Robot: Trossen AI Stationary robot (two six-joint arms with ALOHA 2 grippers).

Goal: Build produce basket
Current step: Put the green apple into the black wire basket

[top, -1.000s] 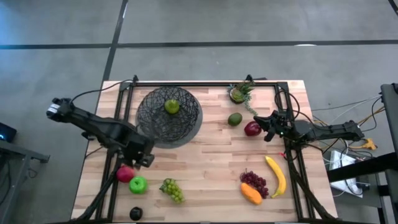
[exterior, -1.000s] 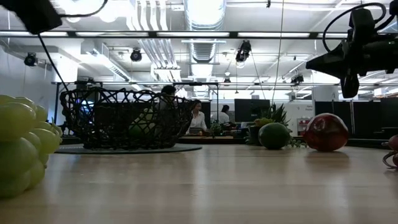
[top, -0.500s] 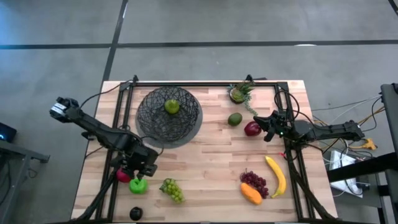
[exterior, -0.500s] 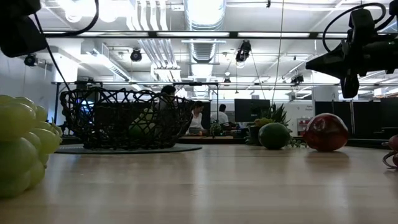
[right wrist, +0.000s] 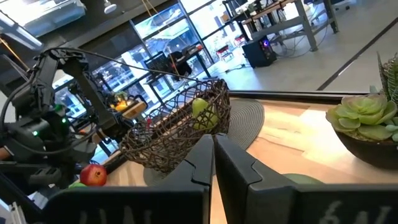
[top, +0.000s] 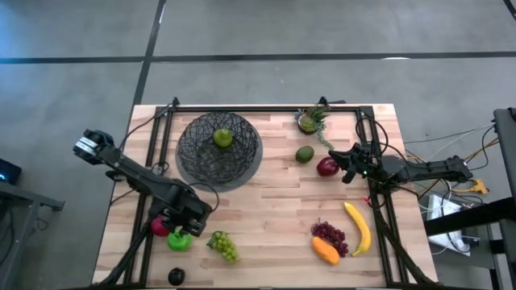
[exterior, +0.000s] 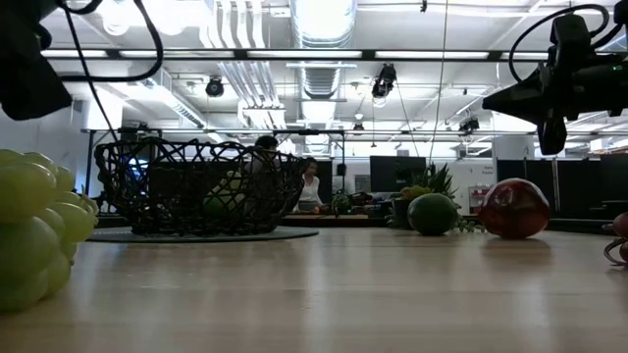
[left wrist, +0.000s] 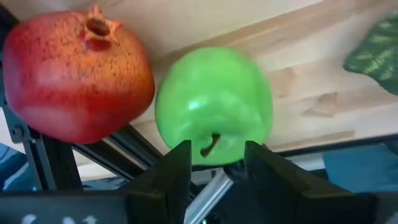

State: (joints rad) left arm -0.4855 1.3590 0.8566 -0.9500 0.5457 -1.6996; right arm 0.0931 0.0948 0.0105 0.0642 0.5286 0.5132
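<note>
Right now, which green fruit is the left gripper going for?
The green apple at the near-left corner, beside the red pomegranate; the left gripper hangs open over it. The other is in the basket.

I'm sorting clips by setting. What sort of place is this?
Likely an open-plan office or lab: exposed silver ceiling ducts, dark computer monitors on desks, and a seated person behind the pale wooden plank table.

Glossy green apple (left wrist: 213, 106), matt wood table (top: 274, 205).

Left tool (top: 184, 229) parted, right tool (top: 347, 165) closed.
</note>
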